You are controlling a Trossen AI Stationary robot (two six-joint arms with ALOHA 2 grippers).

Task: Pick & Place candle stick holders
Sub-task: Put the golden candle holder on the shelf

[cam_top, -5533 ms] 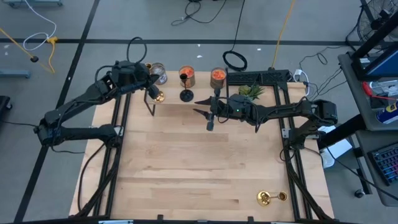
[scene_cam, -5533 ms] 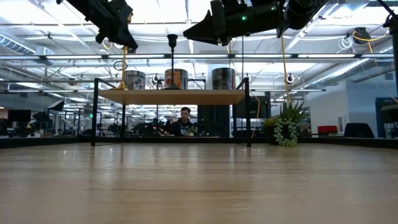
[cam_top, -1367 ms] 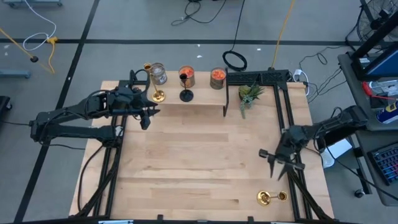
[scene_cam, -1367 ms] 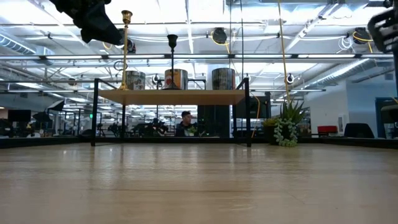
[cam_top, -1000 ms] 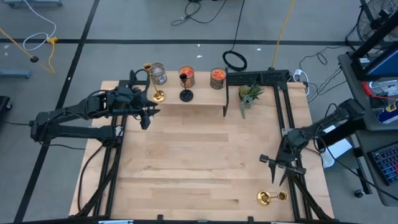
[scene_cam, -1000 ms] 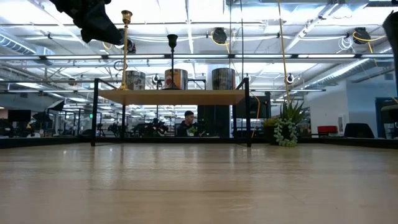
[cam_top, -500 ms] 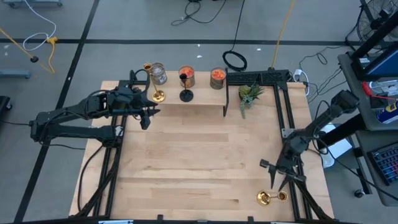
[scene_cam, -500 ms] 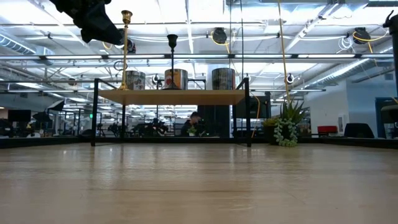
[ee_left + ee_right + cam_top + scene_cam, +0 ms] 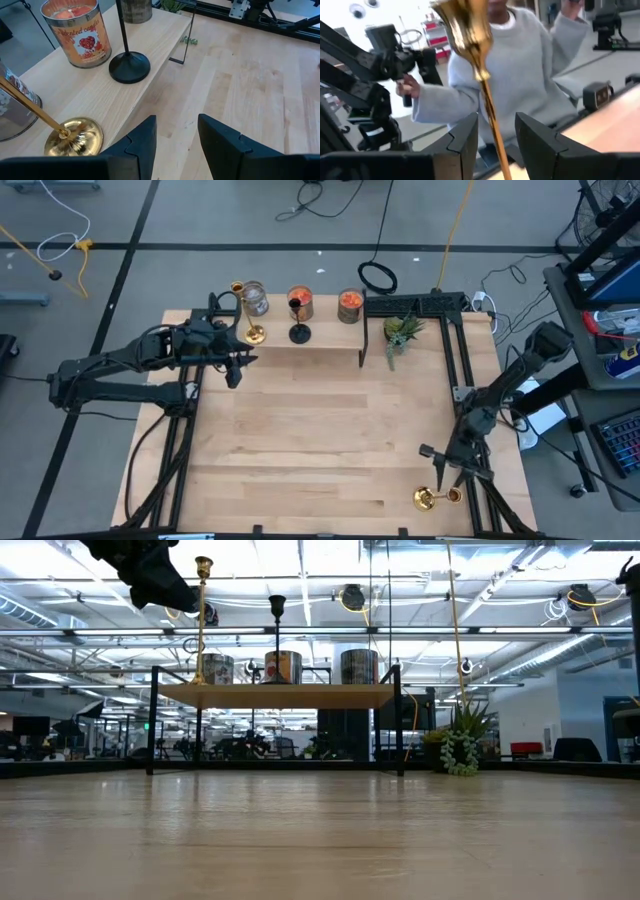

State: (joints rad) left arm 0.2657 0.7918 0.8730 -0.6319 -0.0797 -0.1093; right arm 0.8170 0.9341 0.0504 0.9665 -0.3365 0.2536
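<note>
Pale wood tabletop [image 9: 320, 430], ringed by dark rails, with a raised shelf [image 9: 325, 340] along its far edge. At far left, left gripper [image 9: 232, 370] parked just in front of the shelf; fingers [image 9: 142, 142] spread, nothing between them. Just beyond it on the shelf, first gold holder [image 9: 254, 334] upright, then black holder [image 9: 299, 332] upright beside it, with jars [image 9: 301, 303] behind both and a plant [image 9: 400, 330] past the shelf's right end.

Toward the near right corner, right gripper [image 9: 445, 470] reached level toward second gold holder [image 9: 430, 498], which sat close to the table's edge. In the right wrist view, fingers [image 9: 465, 145] apart with the slim gold stem [image 9: 485, 95] in the gap, apparently touched by neither; a person [image 9: 520, 65] in grey beyond. Could not tell from above whether that holder stood or lay.

Risks, as judged: a lopsided close could have pushed the thin, shiny stem aside, tipped or rolled the holder off the near edge; a grip far from the heavy base could have let it swing or slip during the carry.
</note>
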